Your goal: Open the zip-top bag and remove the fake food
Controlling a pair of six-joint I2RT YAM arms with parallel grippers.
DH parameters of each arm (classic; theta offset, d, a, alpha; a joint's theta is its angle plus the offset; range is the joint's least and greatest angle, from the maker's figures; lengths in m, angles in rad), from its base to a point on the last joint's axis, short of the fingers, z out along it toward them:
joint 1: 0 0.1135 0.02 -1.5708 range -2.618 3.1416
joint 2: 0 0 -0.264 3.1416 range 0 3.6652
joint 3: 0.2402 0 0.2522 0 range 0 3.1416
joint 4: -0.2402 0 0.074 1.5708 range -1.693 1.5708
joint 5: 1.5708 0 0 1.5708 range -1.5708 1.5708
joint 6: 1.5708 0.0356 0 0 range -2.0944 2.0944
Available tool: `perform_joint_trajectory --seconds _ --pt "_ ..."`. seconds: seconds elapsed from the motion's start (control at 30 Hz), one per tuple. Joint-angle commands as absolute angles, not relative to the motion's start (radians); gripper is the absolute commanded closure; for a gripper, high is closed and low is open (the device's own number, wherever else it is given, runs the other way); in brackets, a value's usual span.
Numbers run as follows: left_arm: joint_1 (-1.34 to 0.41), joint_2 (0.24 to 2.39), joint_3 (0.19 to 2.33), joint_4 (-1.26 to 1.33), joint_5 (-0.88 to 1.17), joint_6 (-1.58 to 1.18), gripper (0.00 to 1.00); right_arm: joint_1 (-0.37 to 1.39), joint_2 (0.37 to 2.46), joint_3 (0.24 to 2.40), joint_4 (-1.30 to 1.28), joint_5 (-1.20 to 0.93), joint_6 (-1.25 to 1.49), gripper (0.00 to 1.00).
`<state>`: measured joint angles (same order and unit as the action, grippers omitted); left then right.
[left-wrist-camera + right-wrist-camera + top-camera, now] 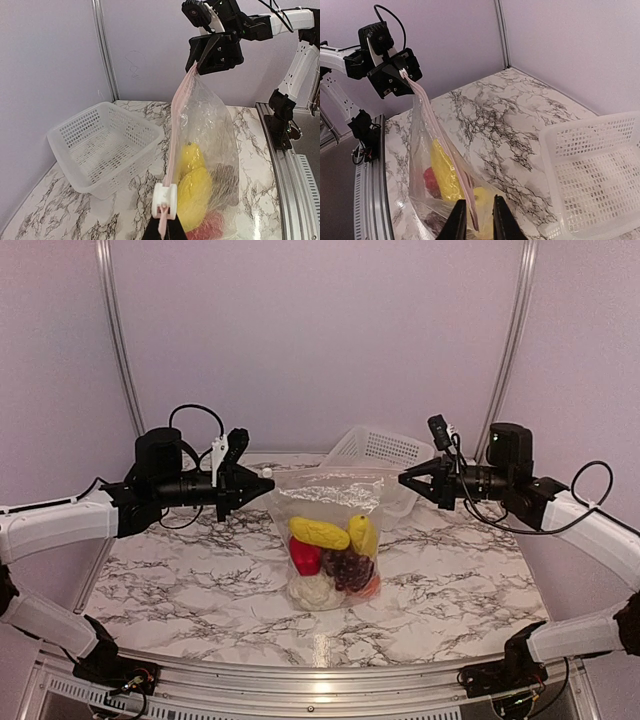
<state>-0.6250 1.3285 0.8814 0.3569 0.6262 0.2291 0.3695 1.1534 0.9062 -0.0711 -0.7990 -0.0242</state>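
Opening step: left gripper (264, 483), 9 o'clock, jaws closed on one zip-top bag end; right gripper (404, 478), 3 o'clock, jaws slightly open at the other. Next likely: draw slider (164, 198) across.

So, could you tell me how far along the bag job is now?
Done: the zip-top bag is gripped at one end of its top edge. In hand: the left gripper pinches the white slider end, the right gripper is slightly open at the opposite end, with the zip strip stretched between them, apparently closed. Left: opening the zip and taking out the fake food, all inside the bag.
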Motion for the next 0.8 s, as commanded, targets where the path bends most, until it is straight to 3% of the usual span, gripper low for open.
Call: perform_joint_trajectory --seconds 0.0,0.07,0.13,0.3,0.5,0.77 --pt "-0.622 1.294 0.870 0.231 0.603 0.332 1.00 0.376 1.103 0.904 -0.067 -0.769 -0.067 0.65" --pt "-0.635 1.298 0.871 0.217 0.608 0.343 1.00 0.404 1.110 0.934 -0.067 -0.740 -0.091 0.49" --pt "-0.654 1.297 0.871 0.218 0.611 0.356 1.00 0.443 1.124 0.975 -0.088 -0.710 -0.121 0.40" --pt "-0.699 1.297 0.902 0.169 0.585 0.393 1.00 0.574 1.204 1.104 -0.147 -0.638 -0.232 0.26" --pt "-0.736 1.266 0.917 0.131 0.571 0.426 1.00 0.738 1.328 1.216 -0.194 -0.560 -0.360 0.25" --pt "-0.781 1.245 0.942 0.097 0.544 0.459 1.00 0.859 1.481 1.391 -0.268 -0.522 -0.472 0.29"
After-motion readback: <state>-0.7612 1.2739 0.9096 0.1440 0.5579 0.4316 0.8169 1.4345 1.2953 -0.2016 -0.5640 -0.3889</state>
